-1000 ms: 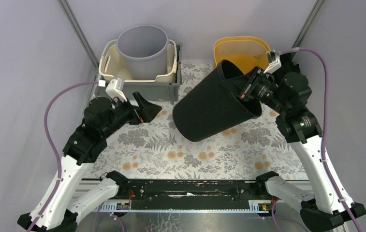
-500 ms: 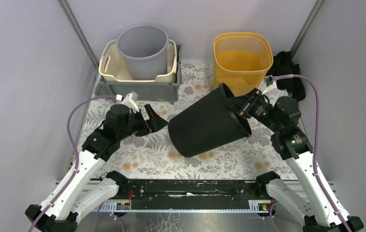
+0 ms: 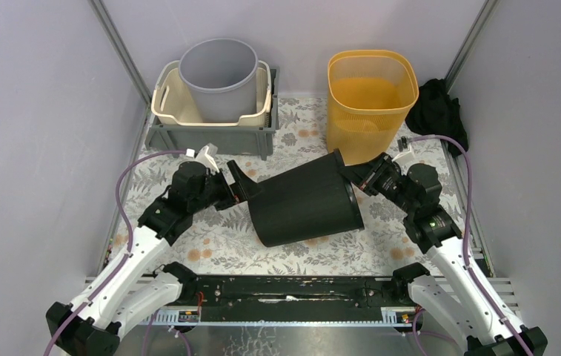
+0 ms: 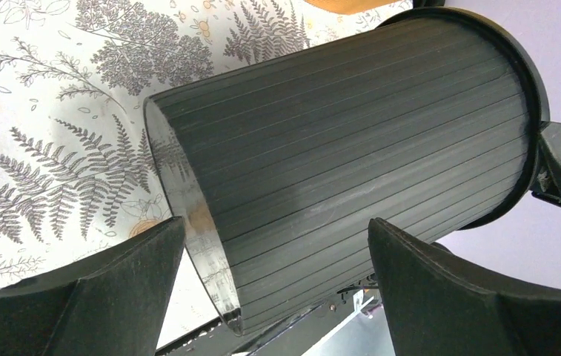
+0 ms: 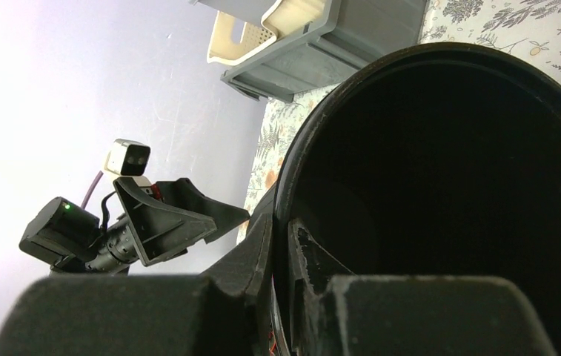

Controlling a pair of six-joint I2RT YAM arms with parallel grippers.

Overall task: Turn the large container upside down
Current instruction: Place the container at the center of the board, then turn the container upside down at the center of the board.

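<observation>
Listing from the near edge outward: floral table (image 3: 210, 245), patterned cloth showing around the centre of the top view. Item 1, large black container (image 3: 305, 208), ribbed, at the centre of the frame, lying on its side. Its long axis runs from lower left to upper right, closed base at the left end, open mouth at the right end. Whether its underside rests on the table or hangs just above it cannot be told. Item 2, left gripper (image 3: 236, 185), left of centre, jaws spread wide and holding nothing. In the left wrist view its 2 fingers (image 4: 121, 282) stand either side of the base end, close to it, contact not confirmed. Item 3, right gripper (image 3: 359, 180), right of centre, jaws nearly closed and pinching the mouth rim, 1 finger outside and 1 inside as the right wrist view shows. Governing relation, as a judgement: the base lies directly ahead of the left gripper and the mouth is in the right gripper's hold, so the left arm is nearer the end that must rise while the mouth swings down to the table. Far items, top of the frame: grey bucket (image 3: 218, 78) inside a cream basket (image 3: 164, 104) at upper left, orange bin (image 3: 370, 93) at upper right, dark cloth (image 3: 434, 111) beside it.
</observation>
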